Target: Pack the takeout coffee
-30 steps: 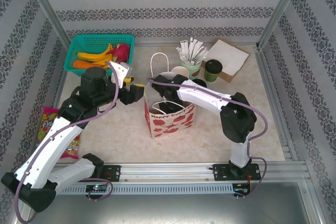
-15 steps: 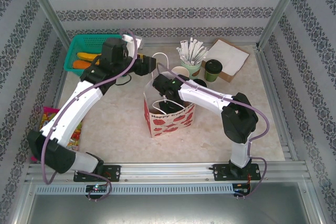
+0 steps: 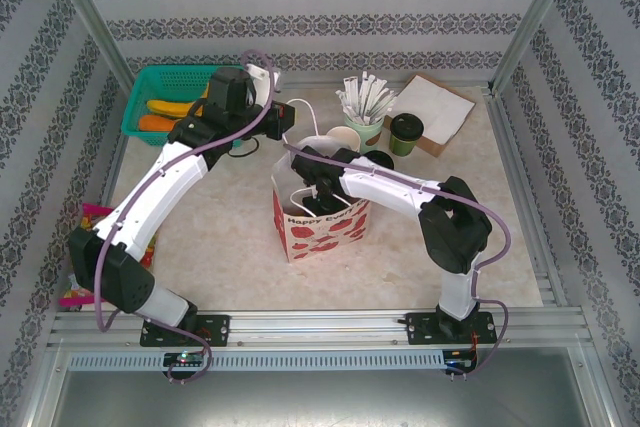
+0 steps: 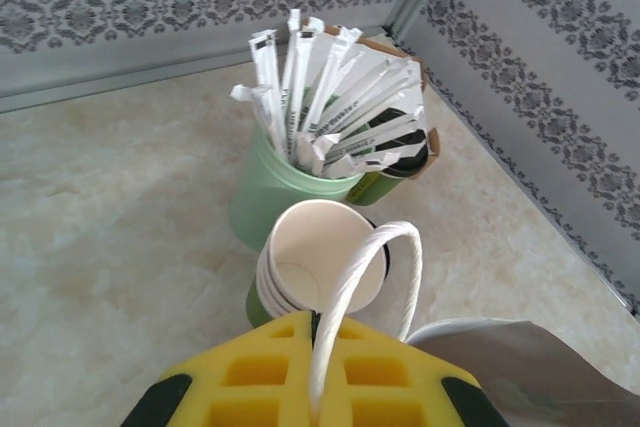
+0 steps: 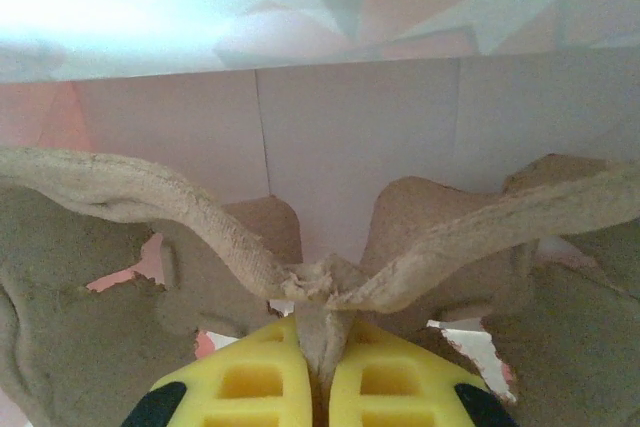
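The takeout coffee (image 3: 406,133), a small green cup with a black lid, stands at the back right of the table; it is partly hidden behind the sticks (image 4: 400,161) in the left wrist view. A second black lid (image 3: 380,158) peeks out beside the right arm. The white paper bag (image 3: 320,217) with red prints stands upright mid-table. My left gripper (image 4: 320,319) is shut on the bag's white rope handle (image 4: 365,267) at its far side (image 3: 285,113). My right gripper (image 5: 322,332) is down inside the bag, shut on the middle ridge of a brown pulp cup carrier (image 5: 120,197).
A stack of lidless cups (image 4: 320,265) and a green cup of white-wrapped sticks (image 4: 275,187) stand just behind the bag. A teal fruit basket (image 3: 150,97) is at the back left, a brown box (image 3: 432,109) at the back right, and a snack packet (image 3: 85,247) by the left edge.
My left arm swung from the bag's left side round to its back and closed on the rope handle. My right gripper stayed shut inside the bag.
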Controlling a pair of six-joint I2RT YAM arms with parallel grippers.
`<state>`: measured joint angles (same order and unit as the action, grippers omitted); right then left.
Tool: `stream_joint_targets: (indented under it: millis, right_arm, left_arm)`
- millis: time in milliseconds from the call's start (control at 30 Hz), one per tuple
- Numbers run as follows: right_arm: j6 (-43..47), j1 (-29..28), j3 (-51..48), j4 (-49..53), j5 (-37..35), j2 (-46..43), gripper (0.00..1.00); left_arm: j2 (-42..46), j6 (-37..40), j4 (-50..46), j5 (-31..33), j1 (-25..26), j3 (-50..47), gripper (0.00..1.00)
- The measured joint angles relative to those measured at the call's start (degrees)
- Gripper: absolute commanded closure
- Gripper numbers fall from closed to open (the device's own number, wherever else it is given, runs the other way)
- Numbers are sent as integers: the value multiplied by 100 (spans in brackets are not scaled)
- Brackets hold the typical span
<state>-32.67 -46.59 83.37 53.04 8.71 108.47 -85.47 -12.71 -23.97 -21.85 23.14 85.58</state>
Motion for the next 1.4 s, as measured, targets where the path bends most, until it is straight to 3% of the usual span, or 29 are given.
stream_joint_targets:
  millis: [267,633,767,867,1000,1267,1400]
  right_arm:
    - [-39,-2,-52,-131,31,144,89]
    - [39,-7,-48,-83,-46,210,35]
    - [142,-7,72,31,-57,-22,30]
    - [251,-17,127,55,-61,-356,31]
    - [446,-17,127,98,-116,-601,45]
    - [643,-15,-83,114,-114,-402,97]
    - [680,-15,-111,83,-72,-210,100]
  left_arm:
    - [363,-262,87,269,0,-319,100]
    - [363,-323,205,249,0,-337,100]
    - [363,-319,295,238,0,-409,100]
    - [361,-319,304,219,0,-426,100]
    - [361,-319,304,190,0,-426,100]
    - [356,-295,299,173,0,-426,100]
    - [356,-275,299,170,0,-424,100]
